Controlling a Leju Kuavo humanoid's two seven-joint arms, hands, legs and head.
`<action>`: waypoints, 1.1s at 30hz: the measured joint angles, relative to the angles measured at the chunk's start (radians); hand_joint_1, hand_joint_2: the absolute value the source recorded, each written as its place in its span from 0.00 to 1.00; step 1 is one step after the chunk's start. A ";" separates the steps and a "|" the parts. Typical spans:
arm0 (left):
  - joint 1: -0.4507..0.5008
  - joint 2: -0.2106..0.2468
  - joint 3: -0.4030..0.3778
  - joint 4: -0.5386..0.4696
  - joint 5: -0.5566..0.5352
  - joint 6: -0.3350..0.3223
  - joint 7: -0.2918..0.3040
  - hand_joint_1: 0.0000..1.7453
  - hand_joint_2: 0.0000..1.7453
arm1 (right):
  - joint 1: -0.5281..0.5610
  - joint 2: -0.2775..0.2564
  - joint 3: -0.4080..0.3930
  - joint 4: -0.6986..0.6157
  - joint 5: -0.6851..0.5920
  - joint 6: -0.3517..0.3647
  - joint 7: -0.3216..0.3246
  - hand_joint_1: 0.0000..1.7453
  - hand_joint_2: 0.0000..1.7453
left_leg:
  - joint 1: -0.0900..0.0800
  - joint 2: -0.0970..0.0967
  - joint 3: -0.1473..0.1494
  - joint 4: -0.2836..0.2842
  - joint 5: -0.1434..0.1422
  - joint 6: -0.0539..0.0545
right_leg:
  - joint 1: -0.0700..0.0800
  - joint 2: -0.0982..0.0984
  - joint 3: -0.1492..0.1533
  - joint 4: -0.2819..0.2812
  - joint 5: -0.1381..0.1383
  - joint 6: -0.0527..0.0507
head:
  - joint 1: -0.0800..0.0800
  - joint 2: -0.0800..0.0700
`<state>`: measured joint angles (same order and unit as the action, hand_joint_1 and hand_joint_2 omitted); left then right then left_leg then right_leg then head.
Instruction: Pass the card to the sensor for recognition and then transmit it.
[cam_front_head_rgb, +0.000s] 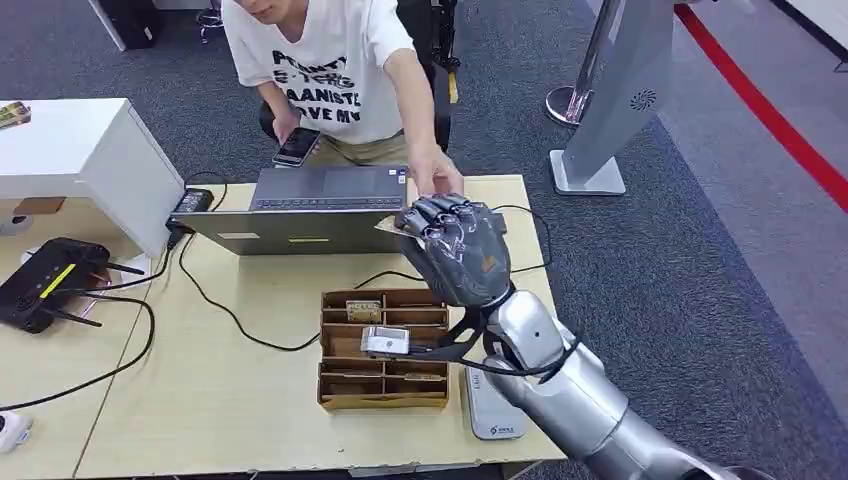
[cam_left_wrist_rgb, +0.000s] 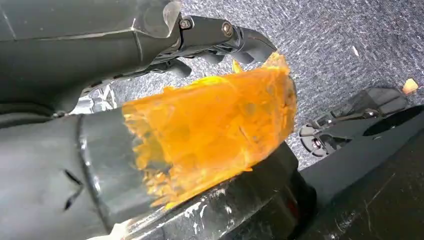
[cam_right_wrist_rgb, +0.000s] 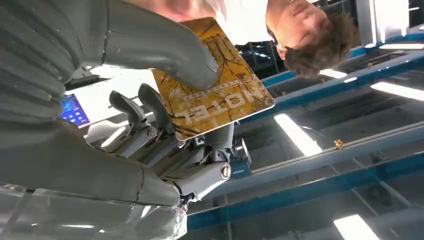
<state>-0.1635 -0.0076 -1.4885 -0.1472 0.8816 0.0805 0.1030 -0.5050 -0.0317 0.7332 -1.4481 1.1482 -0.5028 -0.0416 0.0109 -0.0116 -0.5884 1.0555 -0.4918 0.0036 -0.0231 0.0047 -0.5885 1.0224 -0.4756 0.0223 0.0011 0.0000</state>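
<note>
The right hand (cam_front_head_rgb: 455, 250) is raised above the far edge of the worktop (cam_front_head_rgb: 230, 400), pinching a yellow hotel card (cam_right_wrist_rgb: 215, 85) between thumb and fingers. The card's long axis runs left to right, across the reach of a seated person's hand (cam_front_head_rgb: 435, 180), which touches it beside a laptop (cam_front_head_rgb: 310, 205). A cardboard organiser (cam_front_head_rgb: 383, 350) holds more cards in its compartments, with the right wrist camera hanging above its middle. The left hand (cam_left_wrist_rgb: 215, 45) hangs over carpet; it grips nothing.
</note>
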 joint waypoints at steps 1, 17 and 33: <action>0.000 0.000 0.000 0.000 0.000 0.000 0.000 0.00 0.00 | 0.001 0.000 0.000 0.003 0.000 0.000 0.002 0.90 1.00 | 0.000 0.000 0.000 0.000 0.000 0.000 | 0.000 0.000 0.000 0.000 0.000 0.000 | 0.000 0.000; 0.010 0.000 0.000 0.000 0.044 0.011 -0.009 0.00 0.00 | 0.097 0.011 -0.005 -0.020 -0.279 -0.005 -0.083 1.00 1.00 | 0.000 0.000 0.000 0.000 0.000 0.000 | 0.000 0.000 0.000 0.000 0.000 0.000 | 0.000 0.000; 0.040 0.004 0.000 0.000 0.107 0.042 -0.025 0.00 0.00 | 0.387 0.023 -0.146 -0.288 -1.068 0.140 -0.264 1.00 1.00 | 0.000 0.000 -0.001 0.000 -0.001 0.000 | 0.000 -0.001 -0.001 -0.001 0.000 0.000 | 0.000 0.000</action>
<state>-0.1234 -0.0038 -1.4885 -0.1473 0.9884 0.1221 0.0778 -0.1179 -0.0091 0.5875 -1.7357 0.0802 -0.3632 -0.3051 0.0108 -0.0119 -0.5890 1.0555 -0.4924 0.0033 -0.0231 0.0041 -0.5890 1.0218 -0.4760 0.0222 0.0011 0.0000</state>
